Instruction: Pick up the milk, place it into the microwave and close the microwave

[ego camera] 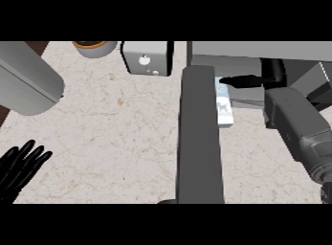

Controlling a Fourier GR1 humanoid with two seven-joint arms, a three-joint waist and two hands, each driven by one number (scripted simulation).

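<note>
The milk point(226, 107), a white and pale blue carton, stands at the open mouth of the microwave point(267, 50) at the top right. The open door point(199, 143) hides the carton's left side; the door is a dark grey slab reaching toward the view's lower edge. My right forearm runs up the right side into the microwave's opening. My right hand point(248, 80) is just right of the carton's upper end. My left hand point(16, 168) rests open at the lower left, fingers up, far from the milk.
A small white appliance point(147, 58) stands at the back of the marble counter point(119, 134), with a grey plant pot point(95, 48) to its left. A large grey rounded body point(18, 79) fills the upper left.
</note>
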